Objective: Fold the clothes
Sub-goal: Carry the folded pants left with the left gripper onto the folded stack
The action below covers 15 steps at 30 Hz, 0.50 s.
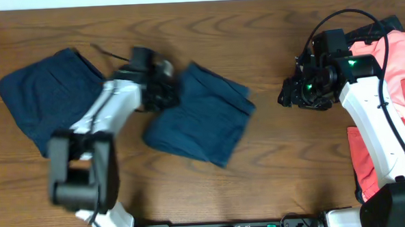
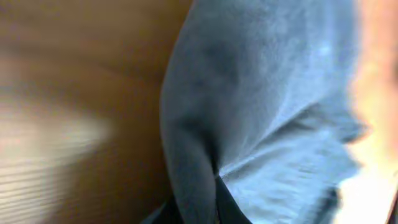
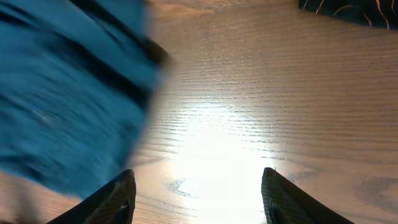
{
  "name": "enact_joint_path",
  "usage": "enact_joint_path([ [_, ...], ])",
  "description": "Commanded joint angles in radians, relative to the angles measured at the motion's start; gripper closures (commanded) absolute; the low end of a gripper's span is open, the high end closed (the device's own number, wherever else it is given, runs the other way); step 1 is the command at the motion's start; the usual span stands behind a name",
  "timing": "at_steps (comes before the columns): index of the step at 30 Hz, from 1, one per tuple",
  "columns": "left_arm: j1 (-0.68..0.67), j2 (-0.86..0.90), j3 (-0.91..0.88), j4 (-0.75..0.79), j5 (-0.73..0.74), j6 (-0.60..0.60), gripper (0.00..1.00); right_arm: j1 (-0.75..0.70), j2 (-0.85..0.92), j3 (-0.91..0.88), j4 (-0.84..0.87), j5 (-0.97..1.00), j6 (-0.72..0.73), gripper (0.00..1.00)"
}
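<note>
Lying against left claw [image 1: 165,94], navy shorts [image 1: 203,117]

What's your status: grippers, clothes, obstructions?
Left gripper at edge of centre navy shorts, grip unclear in blur. Right gripper open over wood table. Nothing blocking; pink pile far right.

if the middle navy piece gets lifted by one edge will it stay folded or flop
Probably flops: the middle navy piece is soft, layered cloth, so it would likely drape and unfold. Pushed, it may bunch rather than slide whole.
</note>
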Motion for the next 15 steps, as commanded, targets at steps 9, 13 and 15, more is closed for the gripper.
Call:
enact_joint_path([
  [9, 0.519, -0.268, 0.074, 0.159, -0.126, -0.013, 0.94, 0.013, 0.006, 0.000, -0.001, -0.004, -0.013, 0.37],
  [13, 0.671, -0.251, 0.064, 0.143, -0.125, -0.058, 0.83, 0.013, 0.006, 0.000, 0.001, -0.004, -0.014, 0.37],
  [15, 0.725, -0.233, 0.054, 0.132, -0.125, -0.070, 0.29, 0.013, 0.006, 0.000, 0.003, -0.004, -0.013, 0.37],
])
